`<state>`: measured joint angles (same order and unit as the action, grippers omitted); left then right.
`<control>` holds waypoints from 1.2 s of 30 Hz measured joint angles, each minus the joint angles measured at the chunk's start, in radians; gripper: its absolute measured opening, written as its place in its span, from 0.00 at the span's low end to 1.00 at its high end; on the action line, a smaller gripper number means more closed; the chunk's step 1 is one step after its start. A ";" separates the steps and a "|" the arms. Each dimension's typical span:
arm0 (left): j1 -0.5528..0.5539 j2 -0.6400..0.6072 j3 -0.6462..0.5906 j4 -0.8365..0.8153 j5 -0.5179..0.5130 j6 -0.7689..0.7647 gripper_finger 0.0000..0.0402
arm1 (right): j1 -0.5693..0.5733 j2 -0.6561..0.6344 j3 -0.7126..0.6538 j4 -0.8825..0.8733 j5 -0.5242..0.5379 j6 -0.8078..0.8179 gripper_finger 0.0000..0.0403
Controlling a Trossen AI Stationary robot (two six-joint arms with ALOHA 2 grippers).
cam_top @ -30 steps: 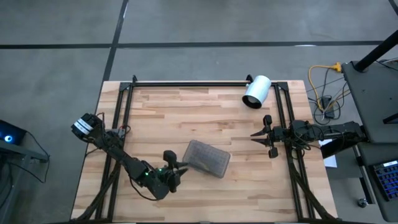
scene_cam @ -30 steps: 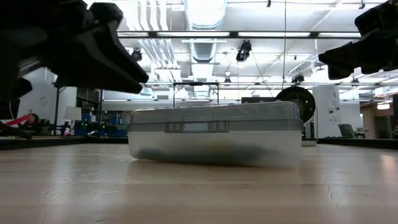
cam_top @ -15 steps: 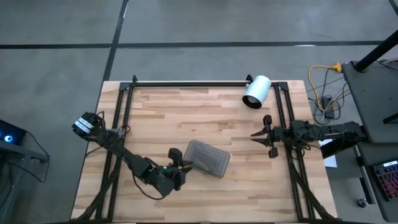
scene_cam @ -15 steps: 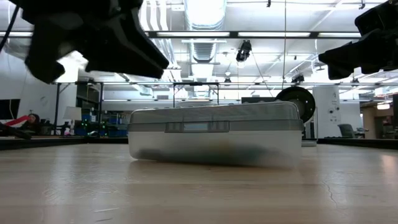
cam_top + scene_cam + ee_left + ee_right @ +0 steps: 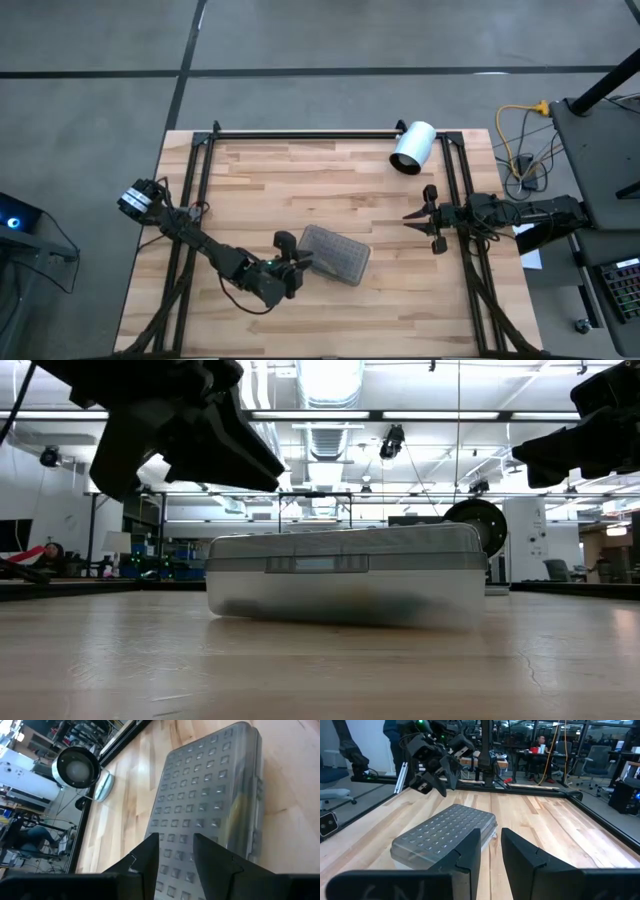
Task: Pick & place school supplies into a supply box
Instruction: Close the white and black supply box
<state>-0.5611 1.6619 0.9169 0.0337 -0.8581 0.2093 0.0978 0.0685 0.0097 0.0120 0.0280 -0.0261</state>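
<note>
**Supply box closed on the bench, left jaws raised at its end**

Supply box point(image 5: 335, 255), clear-walled with a greyish dotted lid, lies flat on the wooden bench point(image 5: 300, 180) with the lid on top. Seen from above, its long axis runs on a slant: one short end points toward the left arm, the other toward the right-hand rail of the bench and a little nearer the front edge. In the low view the box point(image 5: 345, 575) shows its long side, with dark and yellowish shapes dimly visible through the wall; what they are cannot be told.

The left gripper point(image 5: 292, 262) is at the box's left short end, raised above the bench rather than down on it, as the low view shows. Its jaws stand a little apart with nothing between them, and in the left wrist view they point along the lid point(image 5: 210, 815), the box stretching away lengthwise beyond the tips. Whether a fingertip touches the lid cannot be told.

The right gripper point(image 5: 420, 218) waits well away from the box, near the right rail, below the white cylinder point(image 5: 411, 148). Its jaws are narrowly parted and empty, aimed toward the box point(image 5: 445, 832).
</note>
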 joint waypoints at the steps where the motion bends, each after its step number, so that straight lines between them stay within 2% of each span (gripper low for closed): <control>1: 0.001 0.000 0.000 0.003 0.000 0.000 0.26 | 0.000 0.000 0.000 0.000 0.000 0.000 0.17; 19: 0.015 -0.002 -0.001 -0.022 -0.003 0.026 0.26 | 0.000 0.000 0.000 0.000 0.000 0.000 0.17; 32: 0.096 -0.002 -0.001 0.008 -0.002 0.043 0.26 | 0.000 0.000 0.000 0.000 0.000 0.000 0.17; 36: 0.104 -0.003 -0.001 0.017 0.040 0.045 0.26 | 0.000 0.000 0.000 0.000 0.000 0.000 0.17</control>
<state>-0.4567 1.6592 0.9161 0.0509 -0.8181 0.2538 0.0981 0.0685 0.0097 0.0120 0.0280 -0.0261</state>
